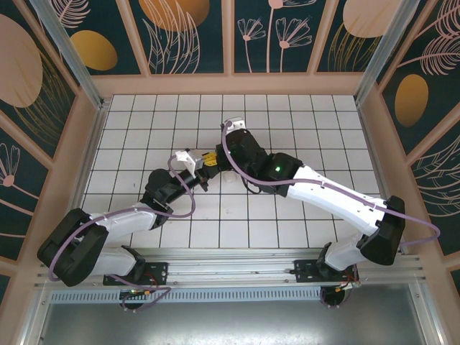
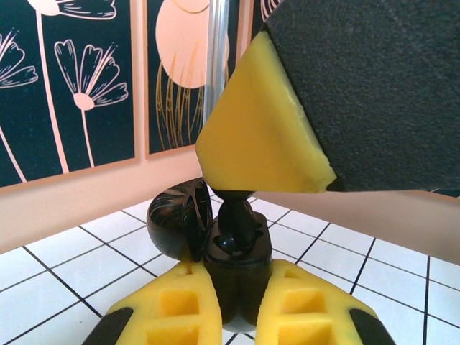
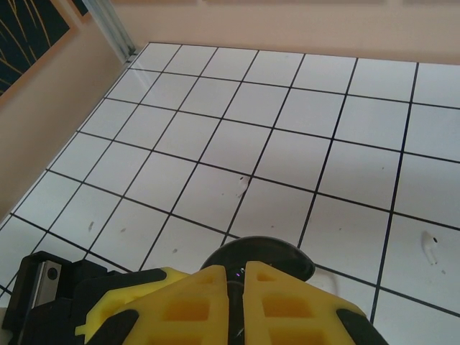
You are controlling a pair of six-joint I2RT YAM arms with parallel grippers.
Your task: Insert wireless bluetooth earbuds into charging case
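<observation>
The black charging case [image 2: 237, 287] stands upright between my left gripper's [image 2: 237, 269] yellow fingers, which are shut on its body. Its lid [image 2: 176, 219] hangs open to the left. A black earbud [image 2: 236, 215] stands in the case's top, partly sunk into a socket. My right gripper [image 3: 236, 277] comes down on it from above, shut on its stem. The right gripper's yellow pad [image 2: 259, 129] fills the upper part of the left wrist view. In the top view both grippers meet at mid-table, left [image 1: 200, 169] and right [image 1: 214, 159]. Two white earbuds [image 3: 430, 246] [image 3: 242, 185] lie on the tiles.
The floor is white tile [image 1: 302, 122] with dark grout, walled by peach panels [image 1: 237, 83] at the back and sides. A metal post [image 3: 115, 29] stands in the far left corner. The left gripper's body [image 3: 57, 295] sits close below the right one.
</observation>
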